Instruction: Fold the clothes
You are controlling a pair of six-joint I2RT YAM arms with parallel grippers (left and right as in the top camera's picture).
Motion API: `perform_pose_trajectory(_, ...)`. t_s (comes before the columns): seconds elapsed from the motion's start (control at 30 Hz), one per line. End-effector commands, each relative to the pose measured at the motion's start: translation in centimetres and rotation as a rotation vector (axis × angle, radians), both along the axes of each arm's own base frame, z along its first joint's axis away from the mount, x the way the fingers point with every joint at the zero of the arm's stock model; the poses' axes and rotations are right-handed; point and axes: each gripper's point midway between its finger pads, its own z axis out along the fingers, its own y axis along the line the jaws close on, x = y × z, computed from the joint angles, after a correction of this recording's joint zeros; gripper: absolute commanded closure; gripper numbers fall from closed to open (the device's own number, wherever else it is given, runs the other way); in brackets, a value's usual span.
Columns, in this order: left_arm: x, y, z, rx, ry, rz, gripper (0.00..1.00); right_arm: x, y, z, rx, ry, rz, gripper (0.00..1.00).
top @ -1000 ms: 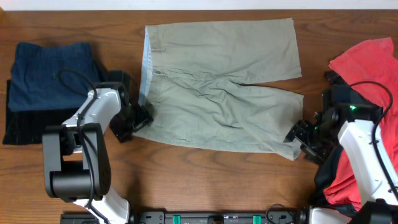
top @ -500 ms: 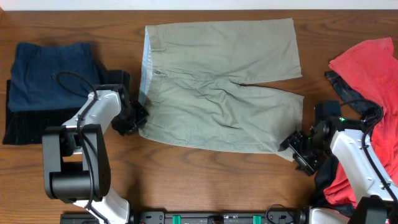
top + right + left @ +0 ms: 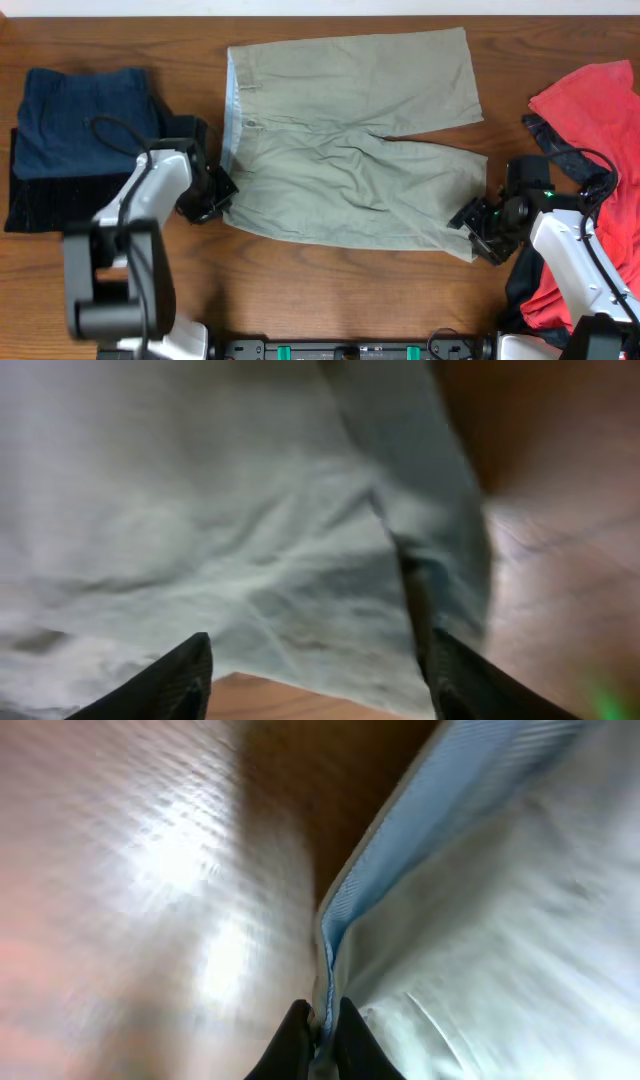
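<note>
Both arms (image 3: 150,195) white-shelled, black-jointed, with looping black cables (image 3: 110,125) — fingers (image 3: 292,1042) black, tapered.

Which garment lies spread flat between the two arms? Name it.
The khaki-green shorts, spread open in the middle. The navy garment sits folded at the left; the red one lies heaped at the right.

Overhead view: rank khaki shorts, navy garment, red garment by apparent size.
1. khaki shorts, clearly largest.
2/3. navy garment and red garment look alike; frame edge and right arm hide part of the red, so unranked.
</note>
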Motion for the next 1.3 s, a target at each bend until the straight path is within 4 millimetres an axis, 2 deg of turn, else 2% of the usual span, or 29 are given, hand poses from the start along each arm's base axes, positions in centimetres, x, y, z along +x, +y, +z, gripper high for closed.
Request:
perform_pose_trajectory(0.0,0.5,0.3,4.7,0.025,-0.154,-0.029,0.94,0.0,2.2,1.5,0.094,-0.077,0.183,0.39)
perform_pose_trajectory(0.1,0.8,0.5,7.2,0.037,-0.245,-0.027,0.94,-0.4,2.7,2.3,0.108,-0.115,0.272,0.39)
perform_pose_trajectory(0.17,0.9,0.6,8.1,0.042,-0.28,-0.025,0.94,-0.7,2.6,2.4,0.101,-0.122,0.319,0.39)
perform_pose_trajectory(0.27,0.6,0.5,8.4,0.041,-0.282,-0.025,0.94,-1.1,0.9,1.6,-0.002,-0.081,0.306,0.43)
perform_pose_trajectory(0.33,0.4,0.5,8.1,0.041,-0.266,-0.026,0.94,-0.9,-0.6,1.2,-0.091,-0.065,0.271,0.51)
perform_pose_trajectory(0.4,0.1,0.5,7.8,0.04,-0.246,-0.026,0.94,-0.1,-1.5,1.0,-0.147,-0.084,0.262,0.57)
perform_pose_trajectory(0.47,-0.1,0.5,7.6,0.039,-0.229,-0.027,0.94,0.9,-1.6,1.0,-0.157,-0.116,0.261,0.58)
perform_pose_trajectory(0.67,-0.3,0.5,7.3,0.038,-0.213,-0.026,0.94,3.8,-1.8,0.1,-0.174,-0.193,0.26,0.6)
perform_pose_trajectory(0.93,-0.3,0.5,7.3,0.038,-0.213,-0.027,0.94,7.6,-2.1,-2.4,-0.188,-0.262,0.261,0.6)
perform_pose_trajectory(1.03,-0.3,0.5,7.3,0.038,-0.213,-0.027,0.94,8.6,-1.9,-2.9,-0.183,-0.29,0.26,0.63)
perform_pose_trajectory(1.1,-0.3,0.5,7.3,0.039,-0.213,-0.027,0.94,9.0,-2.0,-3.0,-0.183,-0.299,0.259,0.7)
perform_pose_trajectory(1.23,-0.3,0.5,7.3,0.039,-0.213,-0.027,0.94,9.2,-2.0,-2.9,-0.186,-0.31,0.259,0.96)
perform_pose_trajectory(1.27,-0.3,0.5,7.3,0.039,-0.214,-0.027,0.94,9.2,-2.0,-2.9,-0.186,-0.31,0.259,0.99)
